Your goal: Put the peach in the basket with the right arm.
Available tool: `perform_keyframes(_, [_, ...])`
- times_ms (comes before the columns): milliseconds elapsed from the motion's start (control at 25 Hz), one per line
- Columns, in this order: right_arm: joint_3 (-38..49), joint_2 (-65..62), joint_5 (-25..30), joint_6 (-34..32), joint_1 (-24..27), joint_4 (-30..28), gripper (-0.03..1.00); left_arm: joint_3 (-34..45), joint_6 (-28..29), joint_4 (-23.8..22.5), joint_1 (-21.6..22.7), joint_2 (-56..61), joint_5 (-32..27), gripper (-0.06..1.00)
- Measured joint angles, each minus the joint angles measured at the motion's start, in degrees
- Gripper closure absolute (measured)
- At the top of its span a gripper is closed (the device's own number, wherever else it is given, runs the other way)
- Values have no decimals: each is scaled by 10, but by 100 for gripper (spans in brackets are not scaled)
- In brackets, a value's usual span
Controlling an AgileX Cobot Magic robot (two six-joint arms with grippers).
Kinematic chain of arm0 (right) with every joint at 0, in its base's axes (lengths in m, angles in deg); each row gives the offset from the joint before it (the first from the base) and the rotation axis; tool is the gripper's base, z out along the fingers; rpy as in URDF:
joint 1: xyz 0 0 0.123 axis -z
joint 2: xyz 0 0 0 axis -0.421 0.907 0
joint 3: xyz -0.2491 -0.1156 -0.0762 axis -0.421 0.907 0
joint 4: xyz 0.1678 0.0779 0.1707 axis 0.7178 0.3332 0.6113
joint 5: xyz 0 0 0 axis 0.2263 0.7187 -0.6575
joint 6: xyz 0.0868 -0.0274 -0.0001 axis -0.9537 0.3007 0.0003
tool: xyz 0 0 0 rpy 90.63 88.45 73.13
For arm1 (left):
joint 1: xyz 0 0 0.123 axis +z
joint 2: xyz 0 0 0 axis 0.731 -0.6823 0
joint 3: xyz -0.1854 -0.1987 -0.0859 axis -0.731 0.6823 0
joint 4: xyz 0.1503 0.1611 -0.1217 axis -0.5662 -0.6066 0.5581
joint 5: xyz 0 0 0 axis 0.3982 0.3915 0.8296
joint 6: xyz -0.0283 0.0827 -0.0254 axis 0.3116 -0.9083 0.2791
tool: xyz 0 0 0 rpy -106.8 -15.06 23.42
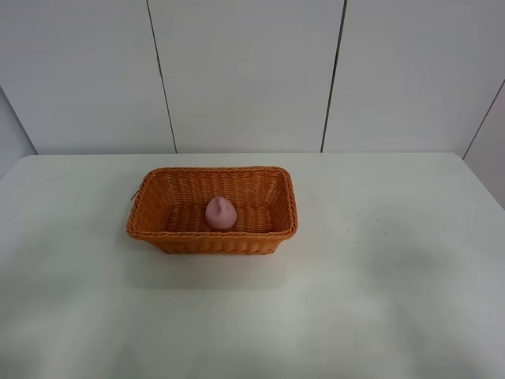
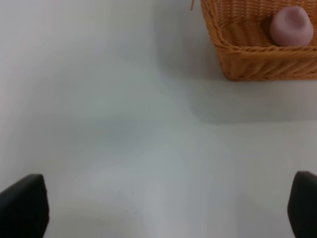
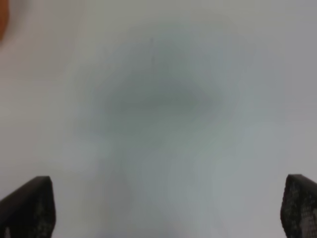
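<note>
Black fingertips point(image 2: 22, 206) sit nearest the lens in the left wrist view, one dark matte wedge in the lower left corner and another at the lower right edge, spread wide with only bare table point(image 2: 124, 139) between them; the left gripper point(image 2: 158, 210) holds nothing. Much the same shows in the right wrist view: two rough-textured black fingertips point(image 3: 29, 208) at the lower corners, wide apart, so the right gripper point(image 3: 163, 210) is spread and empty above a blurred pale surface with a soft grey shadow at centre. In that view a sliver of orange shows at the upper left edge, too blurred to name. From the high camera, the table point(image 1: 379, 300) is a smooth, matte, off-white slab filling the lower half of the frame, with white wall panels point(image 1: 245, 71) split by thin dark seams behind it. Left of centre stands the basket point(image 1: 158, 229), rectangular, orange-brown woven wicker with flared sides and a braided rim. Inside it, on the woven floor near the front wall, rests the peach point(image 1: 221, 213), small, matte pink, rounded with a faintly pointed top, far smaller than the basket. Neither arm appears in the high view. In the left wrist view the basket's corner and the peach occupy the upper right of the frame.
</note>
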Motion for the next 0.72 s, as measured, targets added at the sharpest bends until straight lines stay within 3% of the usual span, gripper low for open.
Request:
perform_keyframes(320, [2, -106, -2, -1, 0, 0, 27, 0, 0, 0, 0, 0, 0, -5])
perform_keyframes(720, [2, -110, -2, -2, 0, 0, 27, 0, 0, 0, 0, 0, 0, -5])
